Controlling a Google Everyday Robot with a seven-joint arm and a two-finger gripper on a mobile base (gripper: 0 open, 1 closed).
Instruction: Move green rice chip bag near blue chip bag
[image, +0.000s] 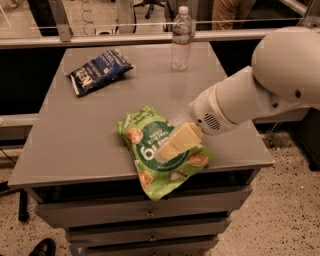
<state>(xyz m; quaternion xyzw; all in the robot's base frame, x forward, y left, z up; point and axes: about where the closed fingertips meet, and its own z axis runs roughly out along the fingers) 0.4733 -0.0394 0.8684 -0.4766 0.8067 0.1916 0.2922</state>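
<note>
- The bright green crinkly rice chip pouch (145, 150) lies flat at the 6 o'clock edge of the grey metal table (75, 130), its lower corner hanging over the front lip.
- The cream-coloured gripper (166, 150) on the white arm (260, 85) sits over the pouch's middle, reaching in from 3 o'clock. I cannot tell how far open it is, or whether it has hold of the pouch.
- The small dark navy chip bag (97, 71) lies well apart, at about 11 o'clock from the pouch.
- A clear plastic water bottle (181, 39) stands upright at 1 o'clock from the pouch, near the far edge.
- Risks, as I judge them:
  - the slick, puffy film could slip from a shallow pinch;
  - a push toward 6 o'clock could tip the overhanging pouch off the table;
  - a wide swing of the arm could knock the bottle over.
</note>
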